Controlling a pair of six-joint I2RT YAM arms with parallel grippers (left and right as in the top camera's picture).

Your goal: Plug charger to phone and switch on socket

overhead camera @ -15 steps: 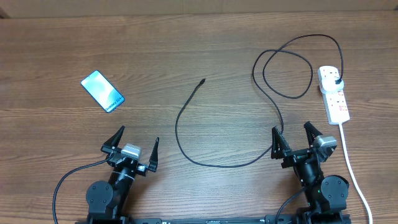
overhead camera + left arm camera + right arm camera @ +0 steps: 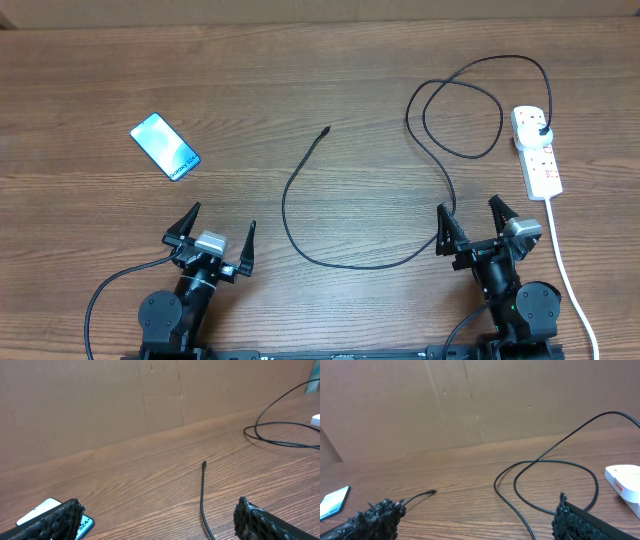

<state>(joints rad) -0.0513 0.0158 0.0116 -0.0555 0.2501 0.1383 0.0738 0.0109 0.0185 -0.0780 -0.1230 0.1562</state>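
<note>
a: where is everything?
b: the phone point(image 2: 165, 146) lies flat at 10 o'clock from the table's middle, with its screen lit. the charger cable point(image 2: 284, 210) snakes over the middle. its little tip point(image 2: 326, 130) lies free, well apart from the phone. its plug point(image 2: 541, 131) sits in the power strip point(image 2: 540, 165) at 3 o'clock.
a: and the claws?
b: the left claw point(image 2: 224, 216) is at 7 o'clock and the right claw point(image 2: 467, 205) at 5 o'clock. both have their fingers spread wide and hold nothing.
a: how will the cable feel?
b: i think light, thin and floppy. grab it just behind the tip, or the end will droop. the phone looks smooth and may slide when pushed.
a: is there room to move?
b: lots of bare table point(image 2: 350, 80) between tip and phone. a brown wall point(image 2: 100, 400) stands at the far edge. the cable runs close by the right claw, so it could snag.
</note>
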